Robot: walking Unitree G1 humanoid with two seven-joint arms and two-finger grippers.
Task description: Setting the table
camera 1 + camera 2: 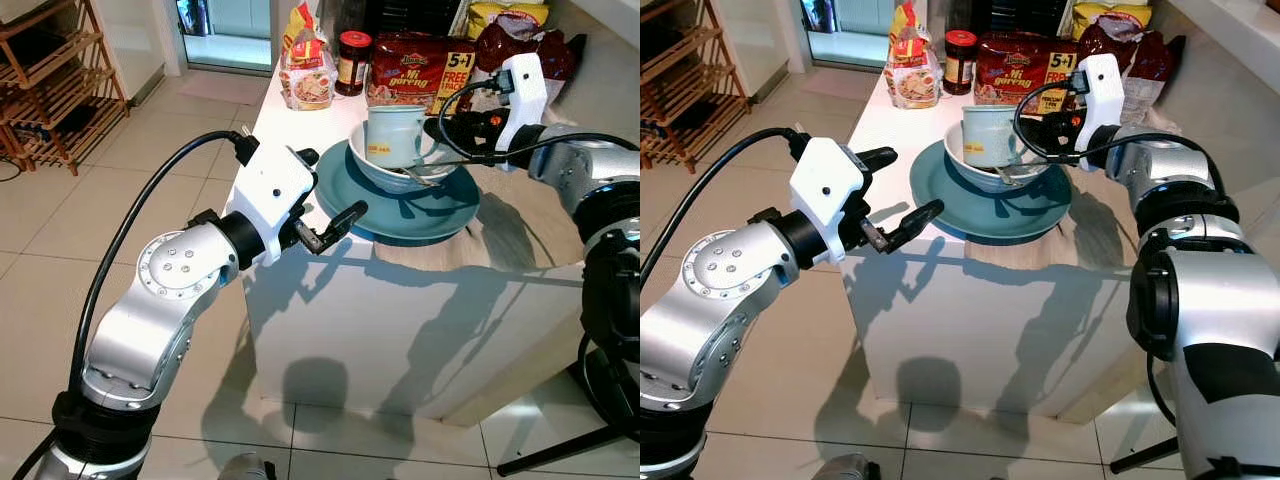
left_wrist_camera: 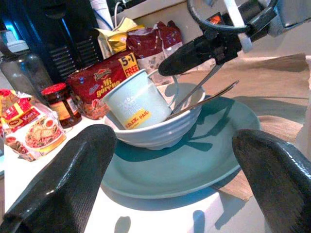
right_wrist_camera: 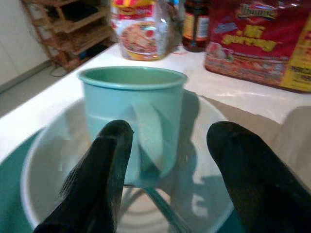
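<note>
1. Nearest to us, the left gripper [image 1: 890,190] hung in the air just off the near edge of the white counter [image 1: 300,300], its two black fingers spread apart and holding nothing, aimed at the round teal plate [image 1: 440,215].
2. The left wrist view gave us a closer look at what the head views also showed: a yellow label on the side of the pale green enamel mug [image 2: 136,104], and two metal utensil handles [image 2: 204,99] leaning out over the rim of the ribbed white bowl [image 2: 160,136].
3. The bowl sat on the teal plate, and the mug stood tilted inside the bowl, handle towards the right gripper [image 3: 167,160].
4. The right wrist view showed us that gripper's fingers parted, one on either side of the mug's handle; we could not tell whether they touched it.
5. Beyond the stack stood a red noodle multipack [image 1: 420,65], a dark jar with a red lid [image 1: 353,60] and a clear noodle packet [image 1: 307,75].
6. Farthest off, a wooden rack [image 1: 50,80] stood on the tiled floor [image 1: 60,230].
</note>
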